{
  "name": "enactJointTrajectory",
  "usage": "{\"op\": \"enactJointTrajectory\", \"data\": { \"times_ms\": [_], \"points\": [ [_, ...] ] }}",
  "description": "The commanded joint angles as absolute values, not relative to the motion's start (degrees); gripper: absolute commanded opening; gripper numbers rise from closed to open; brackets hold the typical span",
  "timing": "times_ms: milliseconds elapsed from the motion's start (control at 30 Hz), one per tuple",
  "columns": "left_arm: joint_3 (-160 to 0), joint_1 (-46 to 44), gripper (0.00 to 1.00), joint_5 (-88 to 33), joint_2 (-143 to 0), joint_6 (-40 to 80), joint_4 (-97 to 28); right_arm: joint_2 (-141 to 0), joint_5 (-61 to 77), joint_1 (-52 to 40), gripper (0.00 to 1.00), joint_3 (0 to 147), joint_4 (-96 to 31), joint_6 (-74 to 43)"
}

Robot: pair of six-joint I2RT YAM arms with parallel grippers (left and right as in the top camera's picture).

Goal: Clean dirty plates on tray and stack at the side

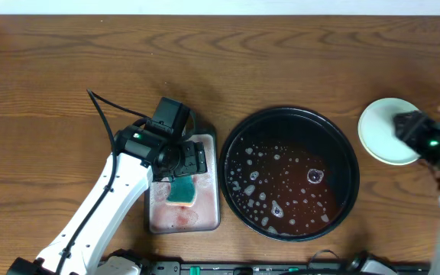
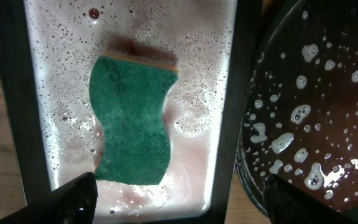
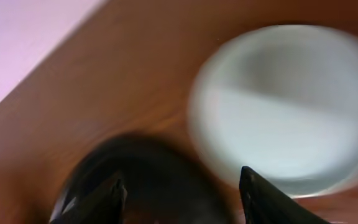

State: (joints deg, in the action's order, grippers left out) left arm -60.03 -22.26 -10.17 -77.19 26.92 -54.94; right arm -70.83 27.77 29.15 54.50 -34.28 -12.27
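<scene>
left gripper [image 2: 182,190] hangs released, fingers spread, above the green sponge [image 2: 132,118] in the soapy grey pan [image 2: 17,124]. right gripper [image 3: 182,183], spread and empty, hovers over the pale plate [image 1: 376,131] at far right, beside the black tray [image 1: 344,153].

No words or numbers can be read anywhere. The green wavy scrub sponge [image 2: 132,121] has a faint pressed mark near its top left corner, but it is too dim to make out.
</scene>
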Motion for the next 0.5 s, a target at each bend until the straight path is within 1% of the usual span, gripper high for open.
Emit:
{"op": "enactJointTrajectory", "data": {
  "times_ms": [0, 100, 133, 167, 333, 467],
  "points": [
    [-61.0, -22.0, 0.85, -9.9, -77.1, 26.4, -54.9, -59.2, 36.7, 17.6, 0.56, 55.6, -40.1, -7.1],
    [-61.0, -22.0, 0.85, -9.9, -77.1, 26.4, -54.9, -51.9, 37.0, 8.3, 0.59, 55.6, -42.2, -7.2],
    [-61.0, -22.0, 0.85, -9.9, -77.1, 26.4, -54.9, -49.4, 36.6, 5.0, 0.69, 55.6, -42.2, -7.2],
    [-61.0, -22.0, 0.85, -9.9, -77.1, 26.4, -54.9, -47.4, 36.1, 2.2, 0.99, 55.6, -42.2, -7.2],
    [-61.0, -22.0, 0.85, -9.9, -77.1, 26.4, -54.9, -39.2, 36.1, -7.8, 0.99, 55.6, -42.1, -8.1],
    [-61.0, -22.0, 0.85, -9.9, -77.1, 26.4, -54.9, -35.6, 36.0, -10.4, 0.99, 55.6, -43.7, -8.0]
  ]
}}
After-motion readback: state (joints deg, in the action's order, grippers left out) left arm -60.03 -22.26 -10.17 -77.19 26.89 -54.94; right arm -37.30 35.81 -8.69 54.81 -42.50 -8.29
